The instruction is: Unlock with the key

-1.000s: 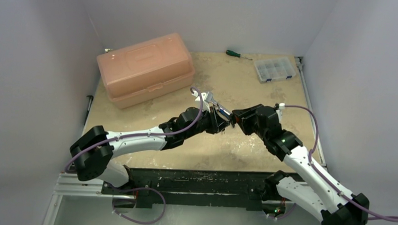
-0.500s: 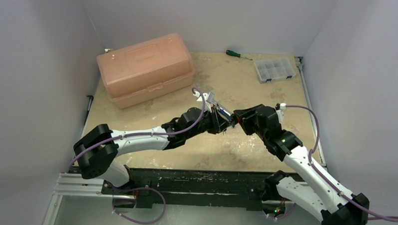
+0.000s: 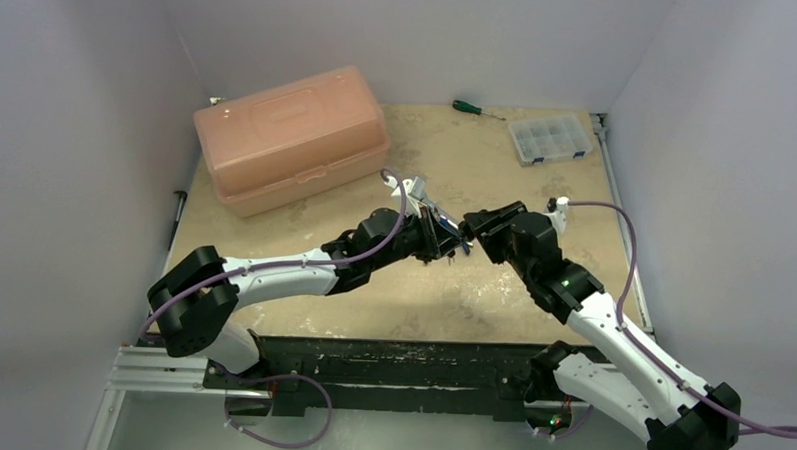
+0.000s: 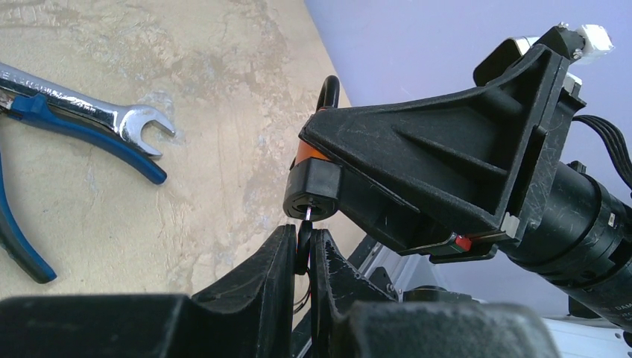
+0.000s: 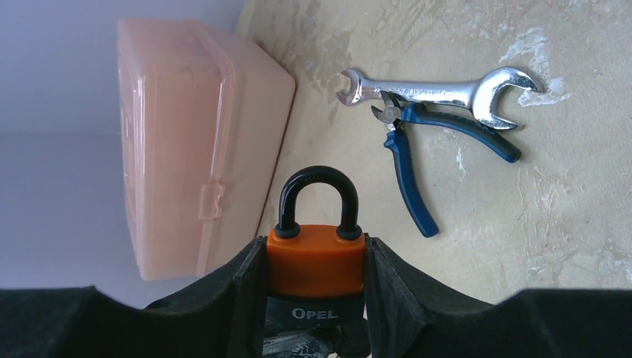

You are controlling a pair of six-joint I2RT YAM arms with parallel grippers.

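Observation:
My right gripper (image 5: pixel 316 257) is shut on an orange and black padlock (image 5: pixel 316 261) marked OPEL, its black shackle closed and pointing away from the wrist. In the left wrist view the padlock (image 4: pixel 313 186) shows its black keyhole end. My left gripper (image 4: pixel 303 242) is shut on the key (image 4: pixel 303 242), whose black head sits between the fingers and whose thin metal blade reaches up into the keyhole. In the top view both grippers meet above the table's middle (image 3: pixel 461 237), held off the surface.
A silver wrench (image 5: pixel 436 89) and blue-handled pliers (image 5: pixel 410 175) lie on the table under the grippers. A peach plastic toolbox (image 3: pixel 291 136) stands at the back left. A clear compartment box (image 3: pixel 549 138) and a green screwdriver (image 3: pixel 471 108) lie at the back right.
Both grippers have shifted slightly up and toward the back of the table together. The key and the padlock stay joined.

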